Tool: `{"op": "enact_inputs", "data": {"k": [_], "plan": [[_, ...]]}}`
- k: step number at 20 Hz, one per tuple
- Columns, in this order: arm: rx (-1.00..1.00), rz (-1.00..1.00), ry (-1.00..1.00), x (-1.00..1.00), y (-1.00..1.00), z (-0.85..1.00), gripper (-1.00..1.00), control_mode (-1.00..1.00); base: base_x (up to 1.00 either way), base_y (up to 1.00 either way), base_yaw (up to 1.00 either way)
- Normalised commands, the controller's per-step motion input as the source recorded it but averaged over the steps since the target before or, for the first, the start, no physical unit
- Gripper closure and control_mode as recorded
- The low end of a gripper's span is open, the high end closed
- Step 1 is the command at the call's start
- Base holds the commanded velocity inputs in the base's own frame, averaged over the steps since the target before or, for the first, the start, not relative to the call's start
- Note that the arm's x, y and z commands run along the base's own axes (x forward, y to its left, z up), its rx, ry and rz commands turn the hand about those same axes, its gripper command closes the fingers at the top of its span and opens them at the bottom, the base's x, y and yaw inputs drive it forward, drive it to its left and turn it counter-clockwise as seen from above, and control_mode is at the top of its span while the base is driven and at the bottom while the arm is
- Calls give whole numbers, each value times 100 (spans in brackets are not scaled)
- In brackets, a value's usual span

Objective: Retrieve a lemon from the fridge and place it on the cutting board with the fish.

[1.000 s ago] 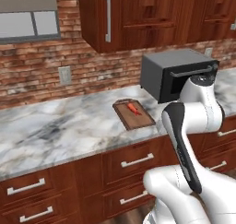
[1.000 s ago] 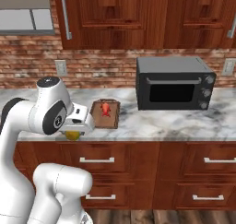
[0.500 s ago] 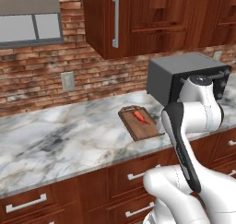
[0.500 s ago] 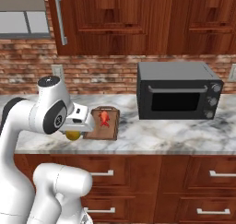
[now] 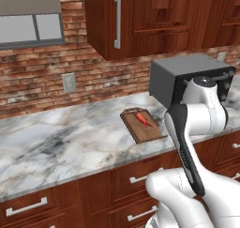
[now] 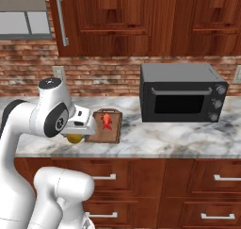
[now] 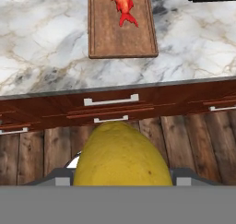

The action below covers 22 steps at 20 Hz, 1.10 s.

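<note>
One lemon sits clamped in the hand at lower centre of the hand view, above the wooden floor in front of the worktop, whose cutting board at top centre carries the fish.

Your arm rises from lower left of right base view, elbow bent; tool at centre left, pointing downward, clamped on lemon.
</note>
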Motion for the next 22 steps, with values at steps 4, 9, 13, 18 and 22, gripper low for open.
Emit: {"op": "enact_inputs", "data": {"k": [4,9,13,18,22], "plan": [[0,0,0,0,0,0,100,-100,0,0,0],[0,-5,0,25,20,-12,100,-100,0,0,0],[1,-6,0,49,8,-21,100,-100,0,0,0],[0,-12,1,37,0,-45,100,-100,0,0,0],[0,-12,4,58,0,-59,100,-100,0,0,0]]}}
